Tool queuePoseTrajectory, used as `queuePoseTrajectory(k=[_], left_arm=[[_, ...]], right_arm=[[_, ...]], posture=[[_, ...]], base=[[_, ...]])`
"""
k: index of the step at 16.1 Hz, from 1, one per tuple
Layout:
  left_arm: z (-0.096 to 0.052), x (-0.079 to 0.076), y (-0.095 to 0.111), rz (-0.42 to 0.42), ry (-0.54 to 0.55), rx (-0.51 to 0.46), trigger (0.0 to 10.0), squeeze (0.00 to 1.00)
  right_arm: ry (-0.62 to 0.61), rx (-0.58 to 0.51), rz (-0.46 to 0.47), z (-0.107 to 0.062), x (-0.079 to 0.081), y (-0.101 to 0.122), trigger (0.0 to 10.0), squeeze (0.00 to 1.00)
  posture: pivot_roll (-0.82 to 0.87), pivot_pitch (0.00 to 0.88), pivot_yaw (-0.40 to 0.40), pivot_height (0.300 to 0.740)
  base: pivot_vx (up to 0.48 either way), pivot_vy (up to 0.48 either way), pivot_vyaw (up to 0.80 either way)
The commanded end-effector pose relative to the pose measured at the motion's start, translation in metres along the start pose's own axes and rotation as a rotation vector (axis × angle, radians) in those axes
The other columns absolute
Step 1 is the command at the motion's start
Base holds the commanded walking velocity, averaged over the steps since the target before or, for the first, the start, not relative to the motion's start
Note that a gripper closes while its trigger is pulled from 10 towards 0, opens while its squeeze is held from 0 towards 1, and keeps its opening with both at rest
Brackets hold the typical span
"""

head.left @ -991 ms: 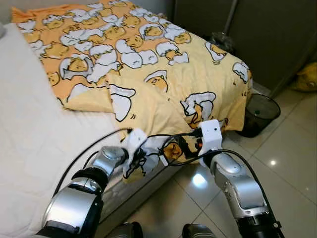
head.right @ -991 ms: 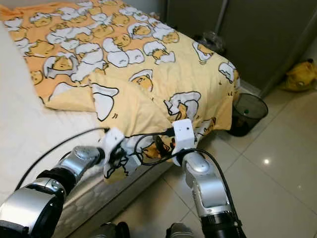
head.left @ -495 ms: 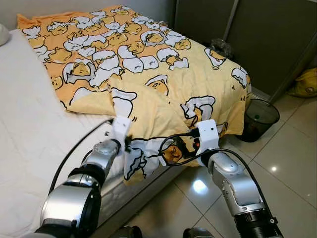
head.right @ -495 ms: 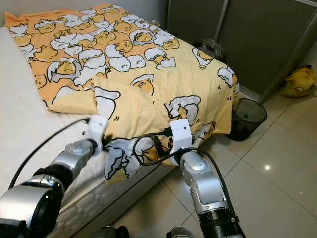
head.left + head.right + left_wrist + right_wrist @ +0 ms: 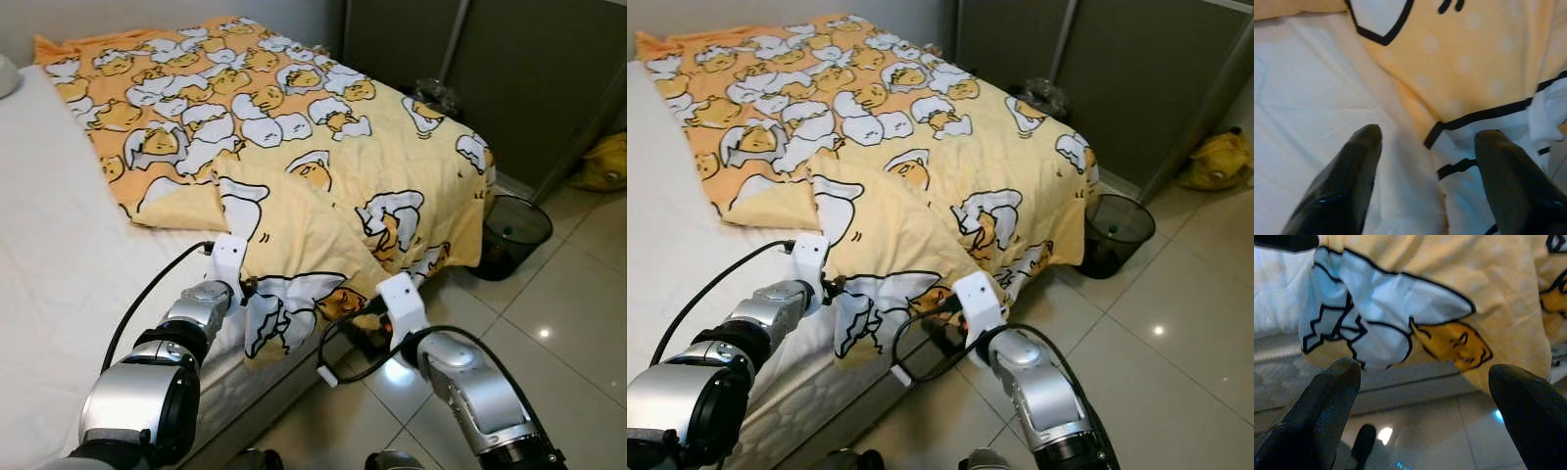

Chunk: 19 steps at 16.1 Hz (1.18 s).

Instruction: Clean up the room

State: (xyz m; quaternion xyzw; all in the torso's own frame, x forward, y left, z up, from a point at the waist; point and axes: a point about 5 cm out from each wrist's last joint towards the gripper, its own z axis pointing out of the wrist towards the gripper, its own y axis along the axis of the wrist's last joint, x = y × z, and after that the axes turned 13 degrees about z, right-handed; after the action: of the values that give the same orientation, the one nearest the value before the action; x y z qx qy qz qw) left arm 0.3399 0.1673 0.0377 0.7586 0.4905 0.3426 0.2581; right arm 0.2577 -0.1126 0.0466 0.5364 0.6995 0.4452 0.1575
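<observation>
A yellow-orange blanket (image 5: 294, 127) printed with cartoon eggs lies across the white mattress (image 5: 59, 264). One folded corner (image 5: 284, 318) hangs over the bed's near side. My left gripper (image 5: 251, 290) rests at that corner's edge on the mattress. It is open, and in the left wrist view the blanket's hem (image 5: 1449, 122) lies between its spread fingers (image 5: 1359, 161). My right gripper (image 5: 361, 321) is open too, low beside the bed and just under the hanging corner (image 5: 1400, 333), with nothing between its fingers.
A black wire waste bin (image 5: 514, 225) stands on the tiled floor (image 5: 568, 323) at the foot of the bed. A yellow bag (image 5: 607, 162) lies by the dark wardrobe doors (image 5: 509, 78). A pillow edge (image 5: 5, 73) shows at the far left.
My right gripper has dropped away from the blanket's corner toward the floor beside the bed. My left gripper has slid left along the blanket's edge. The camera has tilted up a little.
</observation>
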Motion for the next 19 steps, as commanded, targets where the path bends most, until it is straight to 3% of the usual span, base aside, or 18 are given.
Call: queuePoseTrajectory(k=[1,4,7,8,9,11,14,16,19], left_arm=[[0.0,-0.001,-0.004,-0.009,-0.018,0.012,10.0,1.0],[-0.001,-0.007,-0.011,0.037,-0.053,0.003,10.0,1.0],[0.0,-0.014,-0.016,0.16,-0.052,0.032,10.0,1.0],[0.001,-0.024,-0.015,0.251,-0.087,0.047,10.0,1.0],[0.001,-0.03,-0.014,0.262,-0.107,0.041,10.0,1.0],[0.001,-0.031,-0.015,0.246,-0.099,0.057,10.0,1.0],[0.001,-0.018,-0.018,0.188,0.053,0.086,10.0,1.0],[0.001,-0.011,-0.019,0.104,0.139,0.09,10.0,1.0],[0.002,-0.02,-0.013,-0.054,0.137,0.064,10.0,1.0]], right_arm=[[0.004,0.038,0.022,-0.002,-0.001,-0.005,10.0,0.0],[0.009,0.078,0.06,-0.008,-0.001,-0.017,10.0,0.0],[0.013,0.122,0.053,-0.011,-0.001,-0.03,10.0,0.0],[0.001,0.149,0.039,-0.011,-0.005,-0.036,10.0,0.0],[-0.006,0.157,0.021,-0.013,-0.007,-0.037,10.0,0.0],[-0.01,0.165,-0.002,-0.014,-0.007,-0.04,10.0,0.0],[-0.004,0.165,-0.003,-0.018,-0.006,-0.042,10.0,0.0],[-0.006,0.164,-0.004,-0.021,-0.005,-0.043,10.0,0.0],[0.0,0.154,-0.013,-0.027,-0.001,-0.043,10.0,0.0]], posture=[[-0.27,0.022,0.062,0.74],[-0.25,0.032,0.055,0.74],[-0.25,0.033,0.052,0.74],[-0.26,0.034,0.051,0.74],[-0.26,0.036,0.048,0.74],[-0.27,0.042,0.045,0.74],[-0.28,0.05,0.043,0.74],[-0.3,0.062,0.048,0.74],[-0.33,0.082,0.038,0.74]], base=[[0.0,0.0,0.0],[0.0,0.0,0.0],[0.0,0.0,0.0],[0.0,0.0,0.0],[0.0,0.0,0.0],[0.0,0.0,0.0],[0.0,0.0,0.0],[0.0,0.0,0.0],[0.0,0.0,0.0]])
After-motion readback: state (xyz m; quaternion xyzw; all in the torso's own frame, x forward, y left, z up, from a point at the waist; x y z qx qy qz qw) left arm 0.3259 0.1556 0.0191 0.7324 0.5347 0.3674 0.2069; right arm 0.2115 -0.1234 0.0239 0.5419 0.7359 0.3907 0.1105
